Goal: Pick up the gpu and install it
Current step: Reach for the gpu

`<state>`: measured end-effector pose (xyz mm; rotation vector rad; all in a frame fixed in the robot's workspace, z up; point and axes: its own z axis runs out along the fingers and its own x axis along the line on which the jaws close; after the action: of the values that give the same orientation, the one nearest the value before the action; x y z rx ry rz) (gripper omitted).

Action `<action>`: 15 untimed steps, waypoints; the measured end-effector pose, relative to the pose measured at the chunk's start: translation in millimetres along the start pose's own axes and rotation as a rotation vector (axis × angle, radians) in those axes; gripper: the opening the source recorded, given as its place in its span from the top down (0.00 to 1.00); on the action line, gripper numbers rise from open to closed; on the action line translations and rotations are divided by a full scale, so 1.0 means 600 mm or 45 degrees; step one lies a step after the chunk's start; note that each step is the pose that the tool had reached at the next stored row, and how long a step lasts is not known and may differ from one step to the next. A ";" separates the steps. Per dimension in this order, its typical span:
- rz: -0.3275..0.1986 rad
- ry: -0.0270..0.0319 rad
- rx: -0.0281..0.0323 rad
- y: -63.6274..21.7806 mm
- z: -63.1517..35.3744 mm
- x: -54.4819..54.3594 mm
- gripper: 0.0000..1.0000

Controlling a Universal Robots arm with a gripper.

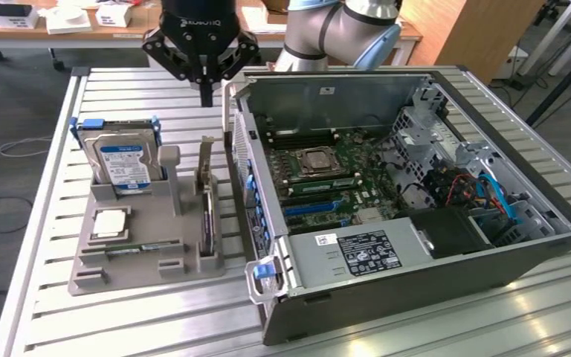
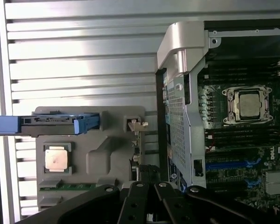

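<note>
The gpu (image 1: pixel 207 195) stands on its edge in a slot along the right side of the grey holder tray (image 1: pixel 181 223), right beside the open computer case (image 1: pixel 296 93). In the wrist view the gpu (image 2: pixel 136 148) appears edge-on, with its silver bracket at one end. My gripper (image 1: pixel 206 95) hangs above the right side of the tray, fingers pressed together and pointing down, holding nothing. It is well above the card. In the wrist view my gripper (image 2: pixel 148 179) sits over the card's near end.
The tray also holds a hard drive (image 1: pixel 122 160) in a blue-handled caddy, a CPU (image 1: pixel 110 222) and a RAM stick (image 1: pixel 131 249). Inside the case lies the motherboard (image 1: pixel 326 182) with blue slots (image 1: pixel 311 211). Desks stand behind the slatted table (image 1: pixel 38 223).
</note>
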<state>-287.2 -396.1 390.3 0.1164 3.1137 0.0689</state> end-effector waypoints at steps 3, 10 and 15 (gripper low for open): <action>0.000 0.0000 -0.0001 -0.004 0.000 0.003 0.89; 0.000 0.0000 0.0000 -0.013 -0.001 0.006 0.89; 0.000 0.0001 0.0001 -0.014 -0.001 0.006 0.89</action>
<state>-291.2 -404.0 390.3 0.1164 3.1138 0.0687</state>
